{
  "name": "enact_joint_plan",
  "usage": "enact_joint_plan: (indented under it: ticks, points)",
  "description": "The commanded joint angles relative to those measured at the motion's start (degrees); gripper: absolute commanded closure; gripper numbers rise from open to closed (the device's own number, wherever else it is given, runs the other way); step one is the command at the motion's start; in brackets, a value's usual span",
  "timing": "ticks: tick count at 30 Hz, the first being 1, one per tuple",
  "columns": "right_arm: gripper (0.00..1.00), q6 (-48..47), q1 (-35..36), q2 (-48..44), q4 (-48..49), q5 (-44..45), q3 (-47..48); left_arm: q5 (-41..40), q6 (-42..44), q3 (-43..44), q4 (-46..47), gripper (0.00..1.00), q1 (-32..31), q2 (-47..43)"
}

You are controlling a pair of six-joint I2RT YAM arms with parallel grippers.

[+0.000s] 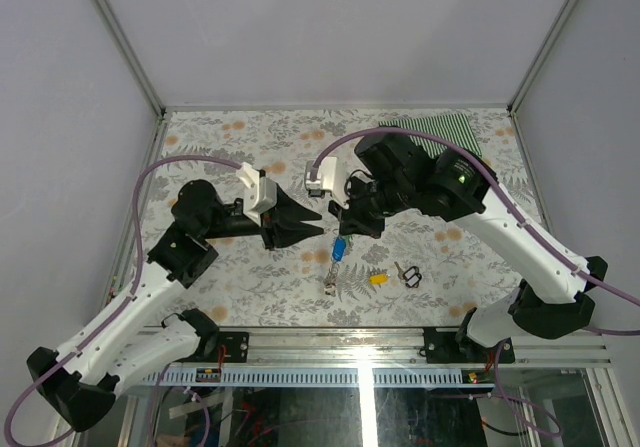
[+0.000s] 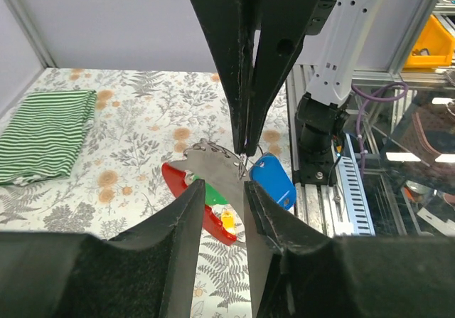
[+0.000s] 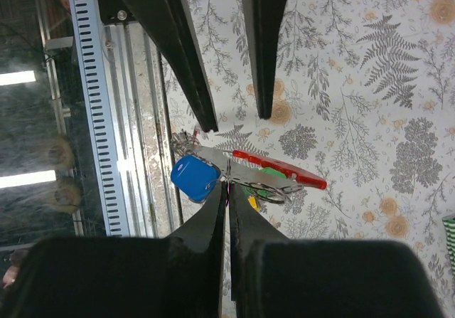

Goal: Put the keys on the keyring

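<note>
Top view: right gripper [image 1: 343, 229] seen pinched shut, blue key [image 1: 339, 250] hung just below. Left gripper [image 1: 318, 223] held beside blue key, jaws partly open. Yellow key [image 1: 378, 278] and black loop [image 1: 410, 277] laid on table near blue key.
Left wrist: keyring [image 2: 176, 178] seen with red clip apart from blue key, silver part in gap between left fingers [image 2: 185, 218].
Right wrist: keyring's silver part gripped beside blue key. Nothing seen clamped by left gripper.

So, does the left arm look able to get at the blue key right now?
Probably yes. The blue key dangles with the keyring below the shut right tool, and the left tool, jaws apart, faces it close by with nothing between. The right tool's fingers crowd it, though.
</note>
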Motion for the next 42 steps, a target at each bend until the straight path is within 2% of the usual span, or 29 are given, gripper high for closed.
enact_joint_plan:
  ticks: [1,8,35,42]
  points:
    - [1.00,-2.00,0.72,0.73,-0.03,-2.67,2.90,4.86,-0.31,1.23,3.09,0.70,-0.11,1.72]
    - [1.00,-2.32,0.89,0.83,0.71,-3.19,2.94,10.76,-0.50,2.59,3.79,0.77,-0.44,3.88]
    - [1.00,-2.59,1.32,1.04,3.49,-4.61,2.22,9.84,0.06,4.16,3.89,0.77,-2.92,6.80]
    - [1.00,-2.72,1.32,0.97,4.24,-4.44,1.91,10.05,0.74,4.70,3.00,0.95,-3.12,7.11]
